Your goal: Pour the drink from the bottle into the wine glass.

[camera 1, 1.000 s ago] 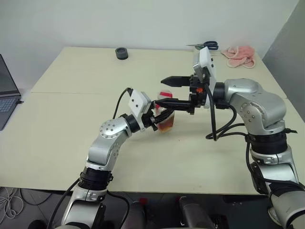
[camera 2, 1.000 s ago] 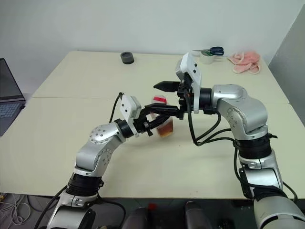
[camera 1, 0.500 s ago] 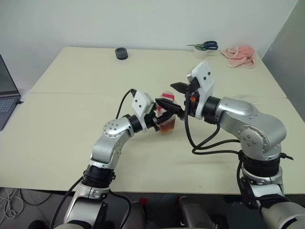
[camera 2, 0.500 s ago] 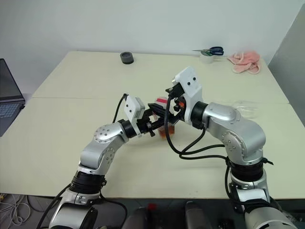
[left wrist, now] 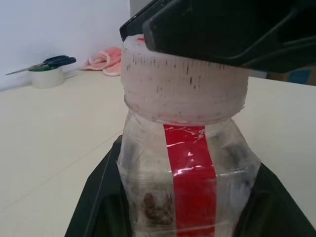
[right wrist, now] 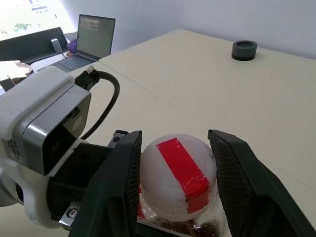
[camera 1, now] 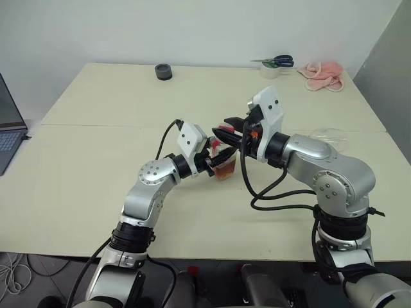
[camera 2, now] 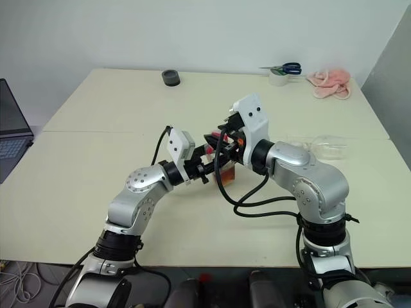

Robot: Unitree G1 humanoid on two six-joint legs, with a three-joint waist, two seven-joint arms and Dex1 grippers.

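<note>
Standing upright near the middle of the tabletop (camera 1: 96, 154), the bottle (camera 1: 224, 160) is gripped around its lower body by the left tool (camera 1: 217, 156), whose black fingers (left wrist: 98, 197) are pressed against both sides of the clear plastic. Amber drink (camera 1: 225, 169) is seen in the lower part of the bottle. The right tool (camera 1: 228, 131) is brought in level from the right, and its two fingers (right wrist: 126, 182) are set either side of the bottle's white cap with the red strip (right wrist: 180, 170), touching it or nearly so; whether the cap is firmly clamped cannot be told. The wine glass (camera 2: 319, 145) is seen lying on its side on the tabletop to the right, well apart from the bottle, beyond the right arm. At the far edge a dark round object (camera 1: 164, 71) is placed to the left, while scissors on a roll of tape (camera 1: 275, 63) and a pink cloth (camera 1: 324, 74) are placed to the right. A laptop (camera 1: 8, 125) is seen at the left edge.
</note>
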